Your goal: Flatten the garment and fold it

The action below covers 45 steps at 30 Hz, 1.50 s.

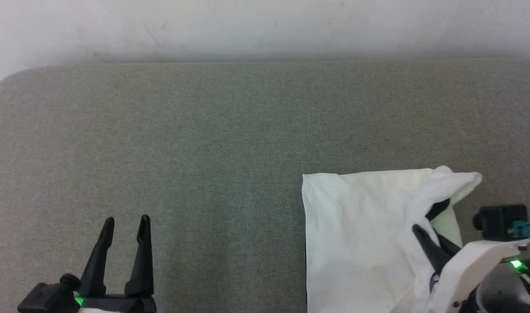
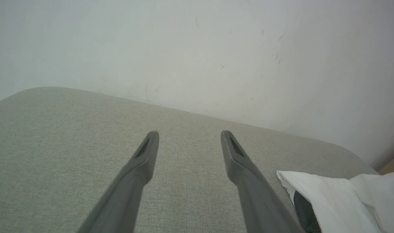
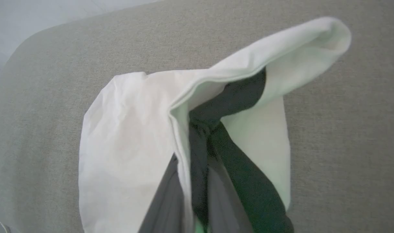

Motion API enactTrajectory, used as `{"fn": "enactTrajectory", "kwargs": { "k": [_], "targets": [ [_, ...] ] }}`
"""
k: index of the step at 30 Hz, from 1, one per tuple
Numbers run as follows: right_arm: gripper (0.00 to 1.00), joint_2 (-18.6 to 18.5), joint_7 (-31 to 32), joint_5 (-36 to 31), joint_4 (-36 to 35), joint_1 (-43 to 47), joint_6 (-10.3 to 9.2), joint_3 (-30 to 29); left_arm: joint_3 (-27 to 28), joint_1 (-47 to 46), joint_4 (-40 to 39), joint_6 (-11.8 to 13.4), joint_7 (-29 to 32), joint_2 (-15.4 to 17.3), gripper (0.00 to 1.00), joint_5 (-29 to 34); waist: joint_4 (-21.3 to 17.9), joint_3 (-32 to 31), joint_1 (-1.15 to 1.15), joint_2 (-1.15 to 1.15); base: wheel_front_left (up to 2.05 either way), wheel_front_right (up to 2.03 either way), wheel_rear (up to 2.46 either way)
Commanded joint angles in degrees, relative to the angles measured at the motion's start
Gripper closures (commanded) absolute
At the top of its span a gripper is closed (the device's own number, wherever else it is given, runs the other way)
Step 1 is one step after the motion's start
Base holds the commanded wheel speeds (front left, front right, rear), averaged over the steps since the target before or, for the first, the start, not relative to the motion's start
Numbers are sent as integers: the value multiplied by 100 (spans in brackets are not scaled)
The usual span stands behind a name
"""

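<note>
The garment (image 1: 360, 234) lies folded at the near right of the grey table, its white body up and a strip of black cloth (image 1: 438, 209) showing inside a lifted fold. My right gripper (image 1: 426, 234) is shut on that fold at the garment's right edge. In the right wrist view the fold's edge is pinched between the fingers of the right gripper (image 3: 200, 136), with the black cloth (image 3: 239, 94) inside. My left gripper (image 1: 127, 218) stands open over bare table at the near left, holding nothing. From the left wrist, the left gripper (image 2: 189, 133) has the garment (image 2: 326, 194) to its right.
The grey fabric-covered table (image 1: 204, 130) stretches wide to the left of and beyond the garment. A white wall (image 1: 265, 26) runs right behind its far edge. The table's far left corner (image 1: 8, 84) is rounded.
</note>
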Motion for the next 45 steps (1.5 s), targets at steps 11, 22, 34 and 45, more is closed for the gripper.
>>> {"fn": "enactTrajectory", "kwargs": {
  "k": [11,22,34,45],
  "targets": [
    [100,-3,225,-46,3,-144,-4,1399,-72,-109,136,-115,-53,-84,0,-121,431,62,0,0,0,0,0],
    [100,-3,-117,-465,1136,-651,-4,1655,-112,-255,261,-169,-111,-157,0,-175,734,254,0,0,0,0,0],
    [0,-3,319,-906,1336,-950,-4,1859,-177,-232,371,-163,-105,-186,0,-205,569,117,0,0,0,0,0],
    [0,-3,594,-703,-281,-297,-4,126,-168,-253,279,-138,-85,-130,0,-206,257,295,0,0,0,0,0]
  ]
}}
